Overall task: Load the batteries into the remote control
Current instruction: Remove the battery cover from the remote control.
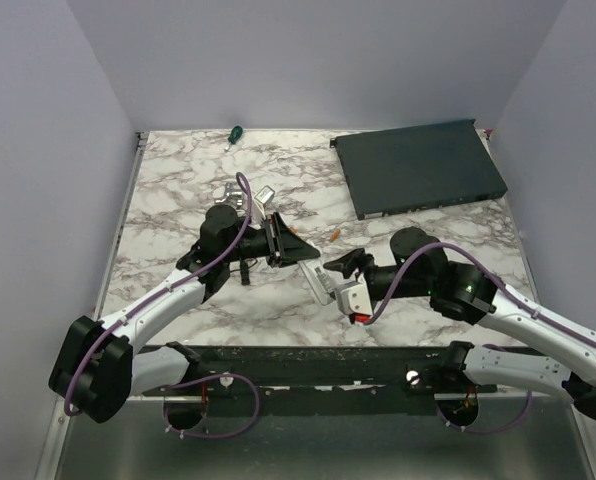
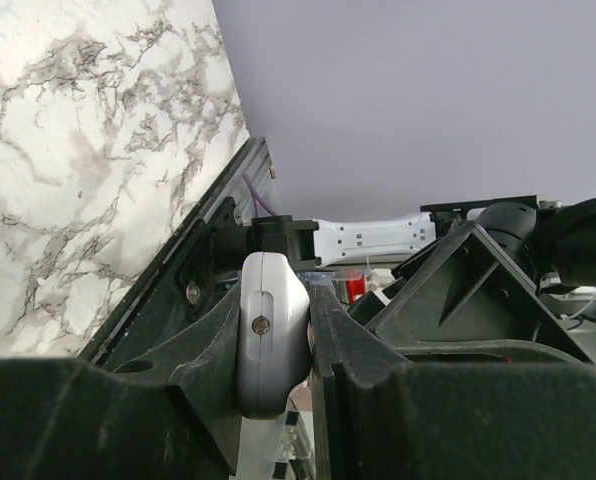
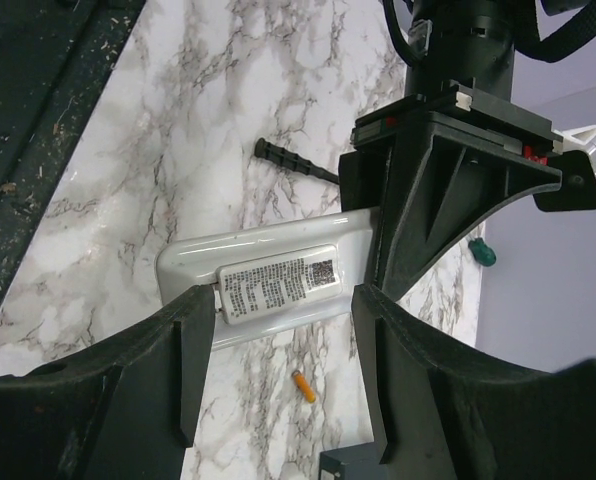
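While the left fingers [image 2: 210, 350] pinch one end of the remote control [image 3: 273, 285] to steady it, the right fingers [image 3: 193, 350] stand apart over its labelled back, gripping nothing.
Held this way, the remote's back faces the right arm, probably so the battery cover can be worked. Two orange batteries lie on the table [image 1: 173, 190] near the remote, not yet loaded.
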`<act>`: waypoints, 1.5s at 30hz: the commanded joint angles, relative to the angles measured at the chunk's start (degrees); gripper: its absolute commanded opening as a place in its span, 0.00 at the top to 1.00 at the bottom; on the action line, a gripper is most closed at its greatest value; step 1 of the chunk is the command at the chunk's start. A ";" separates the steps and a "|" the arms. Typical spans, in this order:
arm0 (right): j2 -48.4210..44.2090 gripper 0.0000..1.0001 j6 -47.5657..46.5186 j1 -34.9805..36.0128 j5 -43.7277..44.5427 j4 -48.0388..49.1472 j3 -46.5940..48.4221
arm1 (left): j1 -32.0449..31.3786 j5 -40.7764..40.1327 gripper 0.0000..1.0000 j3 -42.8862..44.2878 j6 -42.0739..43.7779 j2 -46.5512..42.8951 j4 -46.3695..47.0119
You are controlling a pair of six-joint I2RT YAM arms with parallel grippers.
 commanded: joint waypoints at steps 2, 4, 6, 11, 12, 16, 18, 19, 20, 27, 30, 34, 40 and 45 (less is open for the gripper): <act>-0.96 0.37 -0.23 -0.31 4.23 6.68 -0.11 | -0.68 2.78 1.00 1.02 -0.11 -0.08 0.43; -1.13 0.37 -0.05 -0.25 4.07 6.79 -0.12 | -0.67 2.76 1.00 0.98 -0.11 -0.08 0.43; -1.36 0.37 0.20 -0.29 3.93 6.90 -0.12 | -0.68 2.79 1.00 0.98 -0.11 -0.08 0.43; -1.94 0.37 0.82 -0.26 3.05 6.12 -0.20 | -0.66 2.71 1.00 1.02 -0.15 -0.01 0.52; -2.06 0.37 0.92 -0.32 2.84 5.63 -0.10 | -0.67 2.69 1.00 0.99 -0.15 0.01 0.61; -2.07 0.36 1.19 -0.33 0.61 3.45 -0.10 | -0.68 2.64 1.00 0.89 -0.37 0.10 0.78; -1.89 0.35 1.81 -0.30 -0.56 2.55 -0.12 | -0.68 2.54 1.00 0.93 -0.63 0.06 1.03; -1.66 0.35 2.05 -0.33 -1.03 2.03 -0.05 | -0.68 2.49 1.00 0.89 -0.74 0.08 1.26; -1.37 0.34 2.07 -0.30 -1.50 1.41 0.01 | -0.68 2.42 1.00 0.90 -0.93 0.10 1.46; -1.24 0.32 2.56 -0.32 -3.40 -0.69 -0.10 | -0.66 2.45 1.00 0.89 -1.62 0.67 2.32; -1.73 0.31 2.90 -0.24 -4.25 -1.26 -0.21 | -0.68 2.21 1.00 0.75 -2.03 1.11 2.84; -2.48 0.30 3.63 -0.29 -5.38 -2.02 -0.23 | -0.68 2.26 1.00 0.62 -2.78 1.71 4.10; -3.72 0.29 4.16 -0.31 -6.20 -3.30 -0.64 | -0.68 2.27 1.00 0.55 -3.32 2.12 4.76; -5.84 0.29 9.73 -0.27 -4.90 1.72 -1.67 | -0.63 1.56 1.00 0.45 -3.31 2.09 4.78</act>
